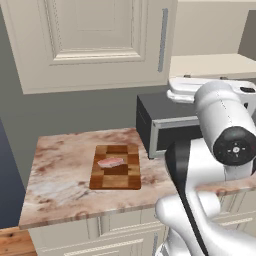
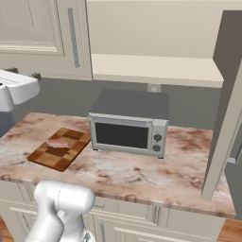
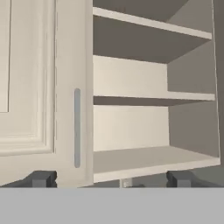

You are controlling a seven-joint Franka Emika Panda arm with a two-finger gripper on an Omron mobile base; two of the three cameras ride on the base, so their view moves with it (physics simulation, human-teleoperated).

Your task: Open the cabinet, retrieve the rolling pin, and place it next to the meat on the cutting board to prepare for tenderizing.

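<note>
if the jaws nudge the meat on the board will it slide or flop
The meat looks thin and flat, lying on the cutting board, so it would likely be floppy and drape if lifted. Being small, it is probably light. Its raw pink surface may be slick, so a nudge might slide it across the board rather than tip it.

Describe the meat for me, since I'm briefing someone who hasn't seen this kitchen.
Start at the grey box-shaped toaster oven on the pink marbled stone counter. Just left of it lies a rectangular checkered wooden cutting board. The small flat pinkish-red raw meat slab sits on the board's far half, the only soft, pale-streaked thing there, far smaller than the board.
</note>
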